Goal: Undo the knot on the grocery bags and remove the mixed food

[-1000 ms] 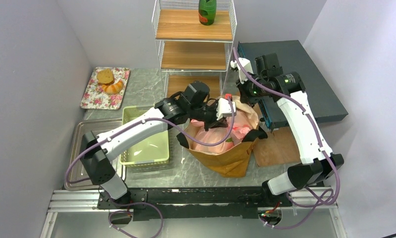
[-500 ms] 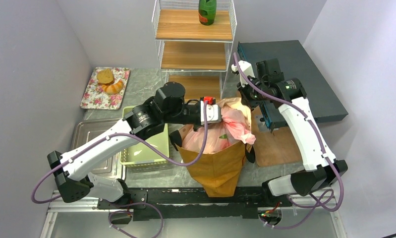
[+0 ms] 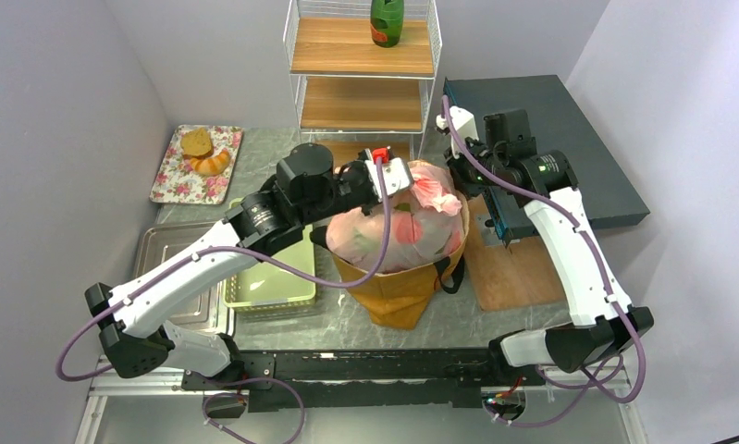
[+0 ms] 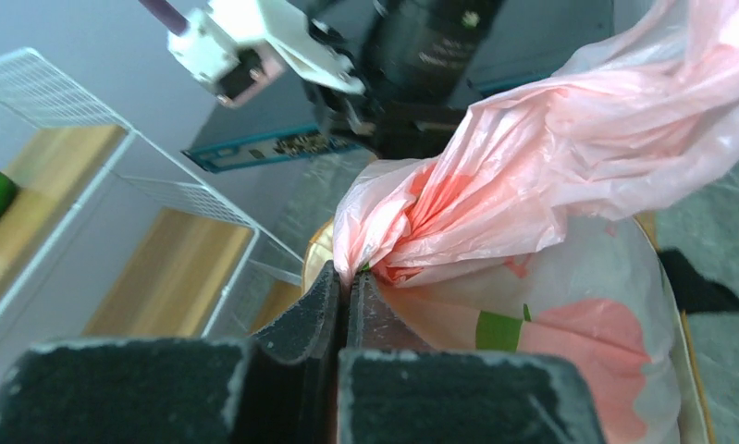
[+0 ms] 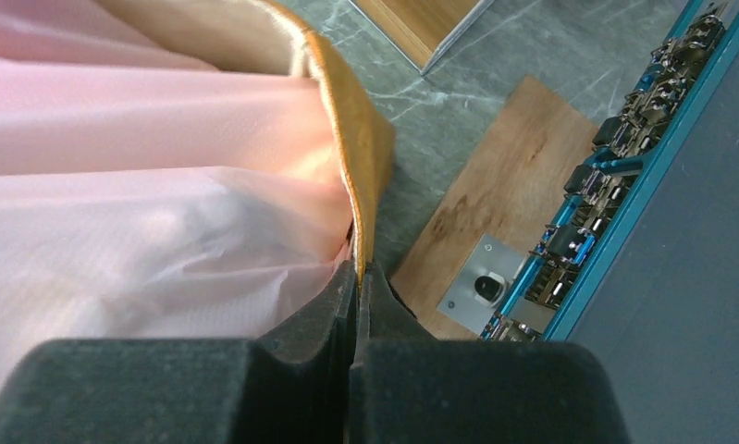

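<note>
Pink bag (image 3: 398, 227): centre of the top view, bulging up out of the tote (image 3: 404, 298), with its lower part inside the tote mouth
Knot (image 4: 412, 245): bunched neck at the bag's top, just above centre in the top view
Knot axis: in the left wrist view the twisted film runs from the jaws at lower centre up to the upper right of the frame
Left gripper (image 4: 349, 287): clenched on pink film right at the base of the knot
Right gripper (image 5: 356, 273): clenched on the tote rim (image 5: 361, 157), with pink film pressed against it on the left; I cannot tell whether film is pinched too
Key relation: the knot lies between the two grippers, touching the left one and just left of the right one in the top view
Nearer arm: left, already on the neck
Left arm: reaches from lower left up to centre, wrist at bag-top height, fingers pointing right
Right arm: rises along the right side, bends at the upper right, gripper angled down-left onto the rim
Food: hidden inside the pink bag; red and green patches on the film could be print or contents
Judgement: knot not yet undone, and the tote looks pinned so the bag can be pulled free
</note>
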`<action>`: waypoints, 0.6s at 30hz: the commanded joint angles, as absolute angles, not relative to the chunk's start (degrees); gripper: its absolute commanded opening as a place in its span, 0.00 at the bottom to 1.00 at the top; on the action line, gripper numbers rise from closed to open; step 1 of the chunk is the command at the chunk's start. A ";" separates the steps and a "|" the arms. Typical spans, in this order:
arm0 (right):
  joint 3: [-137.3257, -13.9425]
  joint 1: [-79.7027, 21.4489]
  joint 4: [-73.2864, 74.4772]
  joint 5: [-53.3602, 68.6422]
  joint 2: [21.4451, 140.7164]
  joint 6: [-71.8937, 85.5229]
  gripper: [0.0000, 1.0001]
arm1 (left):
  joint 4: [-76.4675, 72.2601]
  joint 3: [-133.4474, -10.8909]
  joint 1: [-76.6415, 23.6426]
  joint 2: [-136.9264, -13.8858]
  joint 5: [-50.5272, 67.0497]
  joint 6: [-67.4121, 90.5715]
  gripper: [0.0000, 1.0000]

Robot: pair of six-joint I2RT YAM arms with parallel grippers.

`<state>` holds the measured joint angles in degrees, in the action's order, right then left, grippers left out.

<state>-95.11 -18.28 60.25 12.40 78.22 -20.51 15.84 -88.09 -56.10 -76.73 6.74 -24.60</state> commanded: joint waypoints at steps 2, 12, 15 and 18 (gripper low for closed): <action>-93.27 -18.02 57.61 10.78 75.85 -19.67 0.00 | -7.73 -97.64 -55.55 -70.97 5.64 -29.53 0.00; -97.73 -18.02 49.77 4.30 77.42 -23.74 0.00 | -2.95 -112.15 -42.40 -73.50 -2.24 -37.15 0.00; -98.30 -18.03 48.48 5.39 77.87 -25.29 0.00 | -0.83 -107.00 -35.26 -69.10 -2.36 -32.79 0.00; -96.73 -18.01 46.20 7.51 77.34 -25.97 0.00 | -0.69 -97.46 -31.51 -63.27 -2.96 -32.12 0.00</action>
<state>-94.89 -18.15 54.74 6.72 78.43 -23.24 5.52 -104.57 -35.77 -70.46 -0.25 -33.23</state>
